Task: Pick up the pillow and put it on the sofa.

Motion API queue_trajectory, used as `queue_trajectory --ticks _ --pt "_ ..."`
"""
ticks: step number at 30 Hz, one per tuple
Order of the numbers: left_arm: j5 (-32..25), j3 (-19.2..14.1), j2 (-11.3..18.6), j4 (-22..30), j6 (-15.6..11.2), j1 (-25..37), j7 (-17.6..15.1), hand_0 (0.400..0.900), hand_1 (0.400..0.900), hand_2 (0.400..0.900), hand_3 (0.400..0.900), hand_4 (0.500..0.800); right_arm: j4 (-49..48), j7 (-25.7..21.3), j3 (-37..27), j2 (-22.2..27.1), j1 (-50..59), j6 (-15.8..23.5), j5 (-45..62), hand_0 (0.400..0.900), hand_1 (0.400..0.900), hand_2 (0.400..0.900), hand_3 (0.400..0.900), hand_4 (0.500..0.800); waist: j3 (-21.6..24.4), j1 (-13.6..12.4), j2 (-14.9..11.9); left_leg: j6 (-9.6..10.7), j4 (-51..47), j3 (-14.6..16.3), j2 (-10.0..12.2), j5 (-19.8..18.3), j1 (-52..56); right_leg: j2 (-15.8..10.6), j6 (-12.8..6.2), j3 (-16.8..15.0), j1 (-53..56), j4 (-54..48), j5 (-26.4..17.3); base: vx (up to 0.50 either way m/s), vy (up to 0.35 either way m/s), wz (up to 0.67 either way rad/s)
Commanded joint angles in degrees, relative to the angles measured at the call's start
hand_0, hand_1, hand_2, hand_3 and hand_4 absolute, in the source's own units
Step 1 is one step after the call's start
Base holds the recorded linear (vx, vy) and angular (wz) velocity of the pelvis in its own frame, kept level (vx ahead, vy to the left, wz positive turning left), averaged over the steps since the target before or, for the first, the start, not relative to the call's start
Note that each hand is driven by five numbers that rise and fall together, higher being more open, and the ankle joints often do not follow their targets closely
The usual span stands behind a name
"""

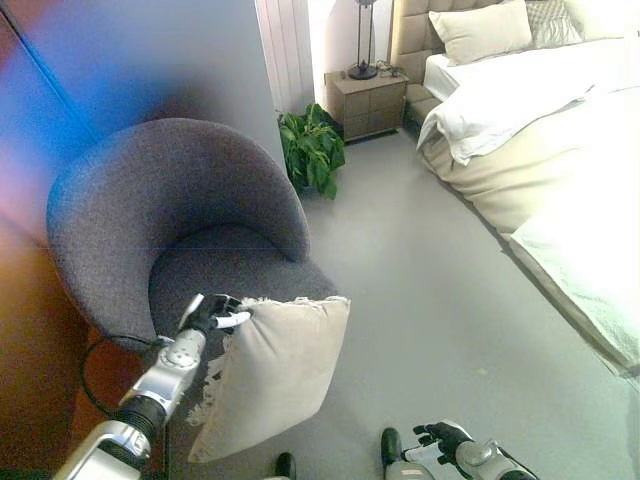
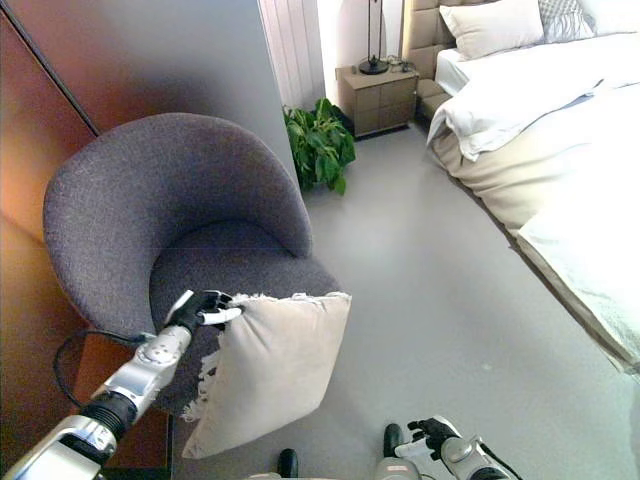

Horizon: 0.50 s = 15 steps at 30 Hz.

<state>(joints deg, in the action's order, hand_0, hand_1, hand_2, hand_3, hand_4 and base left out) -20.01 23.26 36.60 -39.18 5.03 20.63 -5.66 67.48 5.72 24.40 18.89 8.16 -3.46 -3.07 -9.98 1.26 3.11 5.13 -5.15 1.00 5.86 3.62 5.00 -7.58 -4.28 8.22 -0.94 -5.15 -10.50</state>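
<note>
While the left hand [image 1: 212, 314] pinches the upper left corner of the pillow [image 1: 275, 372], which hangs long-axis down at lower centre, the grey sofa [image 1: 170, 220] seat lies just above it.

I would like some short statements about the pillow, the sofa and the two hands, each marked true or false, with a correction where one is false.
1. The left hand grips the beige pillow at its upper corner. True.
2. The pillow lies flat on the seat of the grey sofa. False: it hangs from the hand in front of the seat's front edge.
3. The right hand also holds the pillow. False: it is low at the view's bottom edge, apart from the pillow and holding nothing.
4. A green potted plant stands on the floor behind the sofa. True.
5. The bed is bare of pillows. False: pillows lean at its headboard.
</note>
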Motion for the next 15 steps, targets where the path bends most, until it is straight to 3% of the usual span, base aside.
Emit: queue_trajectory --ticks 1,8,13,15 --pt "-2.19 -5.82 11.24 2.8 -4.57 18.24 -0.09 0.4 0.4 0.4 0.4 0.5 2.23 0.55 2.49 2.43 -1.86 -0.28 -0.82 0.9 0.9 0.9 0.9 0.8 6.17 -0.75 -0.65 -4.1 4.56 1.41 -5.76 -4.81 -1.18 0.7 -1.0 0.53 4.48 5.06 10.08 0.03 -0.015 0.05" --pt "-5.87 -3.06 18.35 0.74 -2.55 28.21 4.16 0.4 0.4 0.4 0.4 0.5 5.29 1.03 1.99 2.07 -1.93 0.51 -0.49 0.9 0.9 0.9 0.9 0.8 7.92 -0.78 -0.01 -4.05 3.96 1.4 -5.74 -4.42 -0.96 0.89 -1.33 0.44 4.74 4.59 9.9 0.03 -0.014 0.04" --pt "-9.03 1.08 23.28 -4.03 -0.95 36.87 5.29 0.4 0.4 0.4 0.4 0.5 5.7 1.15 1.88 2.48 -2.68 1.06 -0.04 0.9 0.9 0.9 0.9 0.8 8.94 -0.3 0.47 -4.05 3.59 1.7 -5.71 -4.17 -0.78 1.1 -1.58 0.31 4.79 4.45 9.72 0.06 -0.009 0.01" --pt "-9.64 2.49 24.76 -6.44 0.0 39.96 4.0 0.4 0.4 0.4 0.4 0.5 5.88 1.07 1.84 2.44 -2.96 1.12 0.19 0.9 0.9 0.9 0.9 0.8 9.26 -0.18 0.65 -4.05 3.23 1.77 -5.73 -3.98 -0.71 1.26 -1.65 0.25 4.83 4.19 9.6 0.06 -0.002 0.01"
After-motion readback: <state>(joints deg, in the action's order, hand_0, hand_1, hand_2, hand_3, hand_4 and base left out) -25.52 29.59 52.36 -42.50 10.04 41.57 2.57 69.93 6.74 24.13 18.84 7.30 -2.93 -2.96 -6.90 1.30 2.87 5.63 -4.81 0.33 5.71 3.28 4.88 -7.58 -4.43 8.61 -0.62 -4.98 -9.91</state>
